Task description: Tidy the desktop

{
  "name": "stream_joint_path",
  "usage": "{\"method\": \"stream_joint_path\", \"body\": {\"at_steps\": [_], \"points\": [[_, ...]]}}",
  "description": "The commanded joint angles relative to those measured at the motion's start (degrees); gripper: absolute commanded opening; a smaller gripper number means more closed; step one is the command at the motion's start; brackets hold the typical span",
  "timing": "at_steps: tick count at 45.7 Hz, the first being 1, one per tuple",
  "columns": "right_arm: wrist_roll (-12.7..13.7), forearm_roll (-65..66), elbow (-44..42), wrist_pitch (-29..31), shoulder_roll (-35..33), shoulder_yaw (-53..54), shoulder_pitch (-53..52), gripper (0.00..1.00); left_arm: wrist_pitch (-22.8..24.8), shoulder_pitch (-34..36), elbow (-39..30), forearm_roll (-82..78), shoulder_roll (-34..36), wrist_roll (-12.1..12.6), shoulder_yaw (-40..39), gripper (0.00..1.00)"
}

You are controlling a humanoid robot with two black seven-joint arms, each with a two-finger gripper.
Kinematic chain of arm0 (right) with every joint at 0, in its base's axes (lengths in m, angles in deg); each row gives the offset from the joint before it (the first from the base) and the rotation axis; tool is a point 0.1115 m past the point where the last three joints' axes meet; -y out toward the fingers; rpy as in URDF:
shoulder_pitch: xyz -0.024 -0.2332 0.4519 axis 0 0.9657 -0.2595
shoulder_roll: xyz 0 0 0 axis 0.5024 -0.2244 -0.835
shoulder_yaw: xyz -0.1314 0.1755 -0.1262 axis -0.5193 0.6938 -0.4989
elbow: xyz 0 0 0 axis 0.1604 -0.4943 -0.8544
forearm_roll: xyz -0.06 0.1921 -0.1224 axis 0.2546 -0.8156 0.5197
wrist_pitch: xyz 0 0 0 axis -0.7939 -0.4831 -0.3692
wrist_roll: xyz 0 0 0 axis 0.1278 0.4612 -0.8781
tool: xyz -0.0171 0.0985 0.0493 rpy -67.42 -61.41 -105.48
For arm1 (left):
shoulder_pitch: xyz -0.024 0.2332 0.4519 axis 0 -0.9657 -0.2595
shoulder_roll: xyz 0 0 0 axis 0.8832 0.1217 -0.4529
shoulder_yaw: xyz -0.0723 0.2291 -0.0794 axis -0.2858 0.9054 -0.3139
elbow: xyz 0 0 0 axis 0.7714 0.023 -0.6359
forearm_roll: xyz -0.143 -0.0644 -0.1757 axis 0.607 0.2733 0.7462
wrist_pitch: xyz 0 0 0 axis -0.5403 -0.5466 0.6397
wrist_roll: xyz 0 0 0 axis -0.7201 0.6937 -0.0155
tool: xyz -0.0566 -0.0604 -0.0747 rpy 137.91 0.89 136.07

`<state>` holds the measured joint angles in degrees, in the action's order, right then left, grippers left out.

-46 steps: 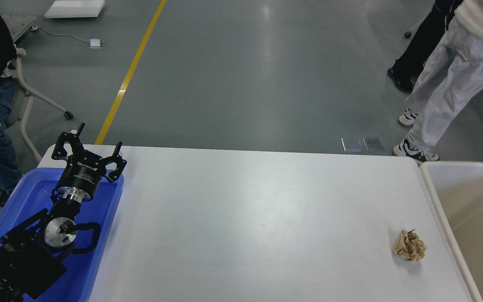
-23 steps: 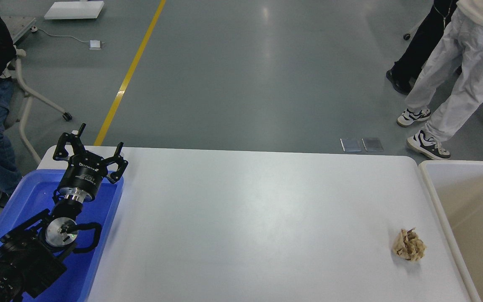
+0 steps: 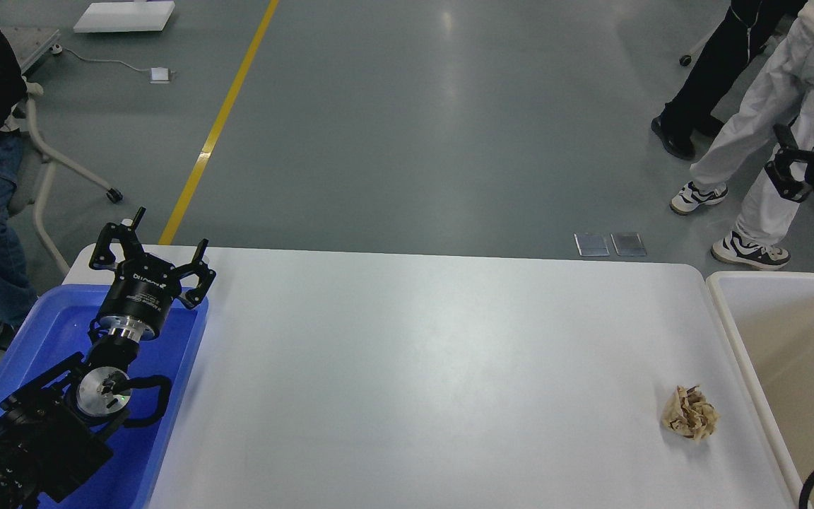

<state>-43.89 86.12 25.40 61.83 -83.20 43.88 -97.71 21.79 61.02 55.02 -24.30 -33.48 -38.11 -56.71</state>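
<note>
paper wad [image 3: 689, 422] lying on worktop [image 3: 421, 367] beside bin [image 3: 739, 332] | right hand [image 3: 813, 166] hovering nearer, opening unclear | left hand [image 3: 152, 247] sitting open, empty, far

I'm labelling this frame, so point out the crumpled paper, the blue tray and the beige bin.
Crumpled paper [image 3: 689, 422], head view: middle of the wad.
Blue tray [image 3: 54, 322], head view: bare floor near its far left corner.
Beige bin [image 3: 735, 332], head view: white left rim.
</note>
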Motion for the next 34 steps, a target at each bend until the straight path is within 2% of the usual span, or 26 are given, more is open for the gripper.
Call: {"method": "stream_joint_path", "body": {"at_steps": [1,34], "points": [[-0.91,-0.21,-0.89,-0.01,4.54,0.53,3.15,1.0,0.02,0.0,0.0,0.01,0.0,0.0,0.0,1.0],[-0.82,-0.47,-1.33,-0.01,5.07,0.8,3.41,1.0,-0.07,0.0,0.0,0.01,0.0,0.0,0.0,1.0]]}}
